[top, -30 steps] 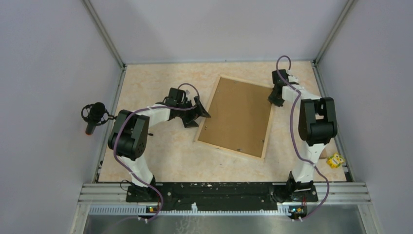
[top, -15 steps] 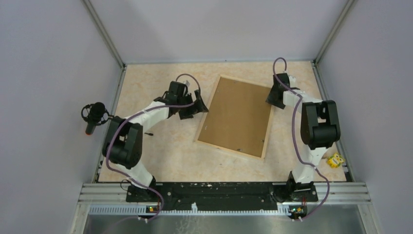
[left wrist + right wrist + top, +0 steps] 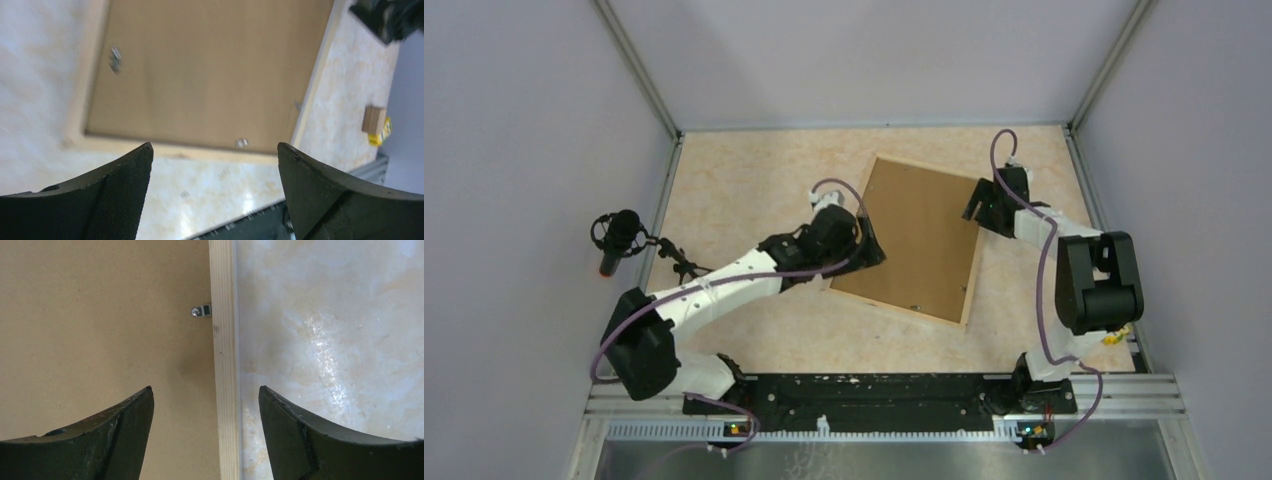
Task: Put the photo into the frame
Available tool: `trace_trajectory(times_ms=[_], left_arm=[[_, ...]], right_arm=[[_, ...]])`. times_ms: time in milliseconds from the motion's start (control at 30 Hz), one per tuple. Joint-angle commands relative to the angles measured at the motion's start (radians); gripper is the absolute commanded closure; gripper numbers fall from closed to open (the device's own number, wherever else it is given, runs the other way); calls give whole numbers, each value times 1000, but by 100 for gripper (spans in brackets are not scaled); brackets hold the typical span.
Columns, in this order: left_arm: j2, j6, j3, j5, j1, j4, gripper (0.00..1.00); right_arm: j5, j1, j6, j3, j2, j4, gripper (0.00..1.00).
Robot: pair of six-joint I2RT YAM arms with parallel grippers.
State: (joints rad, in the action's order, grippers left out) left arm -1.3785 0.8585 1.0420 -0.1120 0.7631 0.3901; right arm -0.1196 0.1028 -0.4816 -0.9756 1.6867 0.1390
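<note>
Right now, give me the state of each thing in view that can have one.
frame: lying flat, back side up.
backing board: seated in the frame, plain brown face up.
metal tab: turned inward over the board's edge.
left end effector: open, empty, above the frame's left side.
right end effector: open, empty, above the frame's right strip.
photo: not in sight.

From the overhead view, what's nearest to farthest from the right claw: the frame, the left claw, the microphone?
1. Frame: its right strip sits under the right claw.
2. Left claw: across the frame, at its left edge.
3. Microphone: far left, beyond the table edge.
</note>
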Motion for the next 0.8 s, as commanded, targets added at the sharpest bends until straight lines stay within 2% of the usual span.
trace_trajectory(times_ms=[0,167,267,433,633,767], left_arm=[[8,458,-71,-78,180,92,4],[-111,794,-120,71,274,58,8],[-168,913,-100,37,314,49,13],[-243,1048,-94,-30,315,63,21],[-271,1130,-160,6,272,-23,21],[-332,1139,-149,33,246,-57,24]], right_arm=[[52,-8,-25,28,-53,-96,25],[72,-9,-60,107,-89,-130,25],[64,-13,-59,119,-113,-124,25],[55,-21,-54,146,-145,-131,25],[60,-39,-55,148,-123,-126,25],[99,-50,-59,146,-98,-131,25]])
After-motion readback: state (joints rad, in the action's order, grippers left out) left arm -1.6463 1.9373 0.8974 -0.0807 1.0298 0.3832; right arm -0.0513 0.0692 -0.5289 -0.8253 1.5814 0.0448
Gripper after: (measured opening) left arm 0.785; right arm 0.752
